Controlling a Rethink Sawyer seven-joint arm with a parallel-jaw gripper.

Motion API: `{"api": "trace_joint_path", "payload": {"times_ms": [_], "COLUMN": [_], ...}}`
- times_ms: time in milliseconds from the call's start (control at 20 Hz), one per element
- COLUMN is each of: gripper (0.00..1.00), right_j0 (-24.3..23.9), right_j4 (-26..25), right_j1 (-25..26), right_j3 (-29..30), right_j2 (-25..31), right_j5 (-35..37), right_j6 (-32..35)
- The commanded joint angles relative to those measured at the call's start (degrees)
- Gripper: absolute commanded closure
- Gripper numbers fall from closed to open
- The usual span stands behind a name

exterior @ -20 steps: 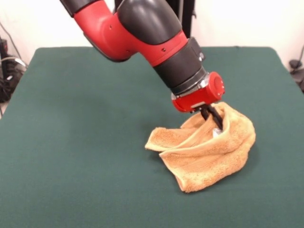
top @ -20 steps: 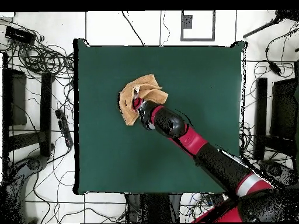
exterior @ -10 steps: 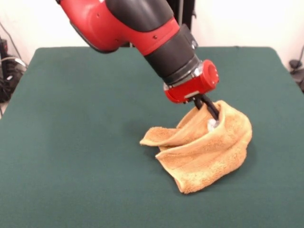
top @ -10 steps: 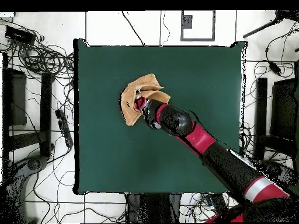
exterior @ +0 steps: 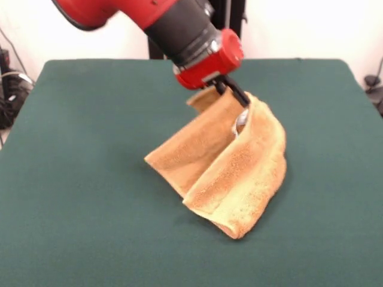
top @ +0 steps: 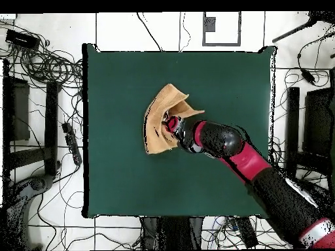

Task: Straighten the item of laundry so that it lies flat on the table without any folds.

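While one gripper (exterior: 239, 103) pinches the top fold of the towel (exterior: 230, 167) between its black fingers, the cloth hangs off it in a tent shape, its lower edges resting on the table (exterior: 90, 179). One towel only: orange-yellow terry, looped pile, thick and soft. Two layers drape down side by side with a deep crease between them, the nearer layer ending in a rounded folded corner on the felt. Table top is dark green, matte, felt-like, rectangular. Overhead view: towel (top: 159, 123) sits a little toward the table's (top: 111, 183) middle, bunched into a rough triangle with a pointed flap, gripper (top: 171, 125) buried in its folds. Arm shell is glossy red and black, cylindrical. Tag not made out.
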Motion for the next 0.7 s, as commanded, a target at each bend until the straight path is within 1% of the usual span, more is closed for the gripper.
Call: {"api": "trace_joint_path", "payload": {"times_ms": [50, 400, 500, 700], "gripper": [1.0, 1.0, 1.0, 1.0], "right_j0": [1.1, 1.4, 2.1, 3.6], "right_j4": [3.9, 3.6, 2.9, 2.4], "right_j1": [-4.8, -8.9, -10.0, -10.6], "right_j3": [4.9, 6.0, 6.0, 4.8], "right_j2": [-0.7, -2.3, -3.1, -4.6], "right_j5": [11.0, 15.8, 16.7, 17.9], "right_j6": [10.0, 10.7, 10.6, 11.0]}}
